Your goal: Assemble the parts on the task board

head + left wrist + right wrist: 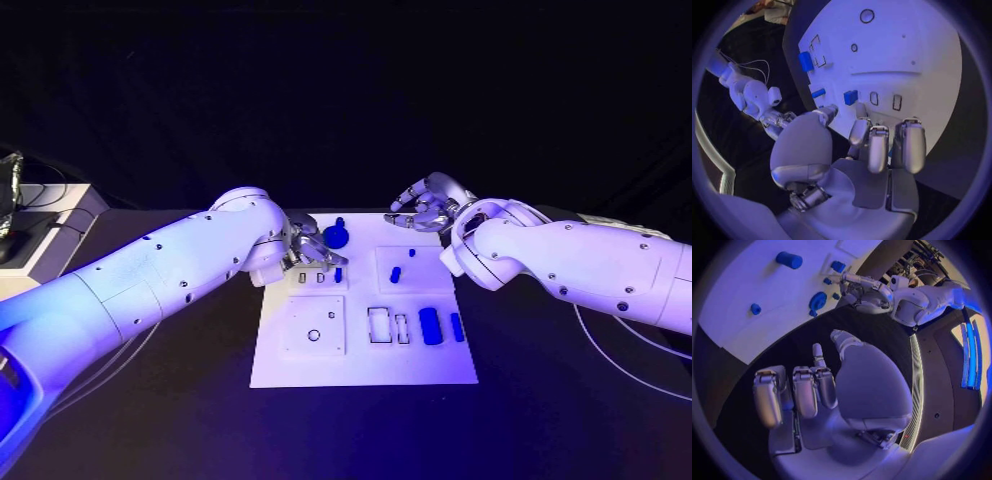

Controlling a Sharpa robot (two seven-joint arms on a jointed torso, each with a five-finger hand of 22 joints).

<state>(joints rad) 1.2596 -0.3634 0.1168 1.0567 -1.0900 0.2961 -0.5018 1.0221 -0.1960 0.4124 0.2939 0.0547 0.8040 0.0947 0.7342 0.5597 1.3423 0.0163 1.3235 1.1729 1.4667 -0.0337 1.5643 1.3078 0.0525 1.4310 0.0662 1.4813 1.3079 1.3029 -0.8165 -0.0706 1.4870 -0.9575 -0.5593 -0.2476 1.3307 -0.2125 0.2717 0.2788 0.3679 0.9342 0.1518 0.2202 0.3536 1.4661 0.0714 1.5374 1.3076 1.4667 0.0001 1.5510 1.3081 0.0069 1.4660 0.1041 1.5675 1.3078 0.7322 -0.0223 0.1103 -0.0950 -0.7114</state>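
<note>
Your left arm (159,275) enters from the lower left of the head view and reaches toward the middle of the frame. Its hand (306,245) sits just left of centre, fingers curled loosely downward and holding nothing. In its own wrist view the hand (861,155) fills the lower middle, fingers (877,147) side by side and slightly apart. Your right arm (577,265) enters from the right edge. Its hand (423,210) hangs above centre, fingers loosely curled and empty.
</note>
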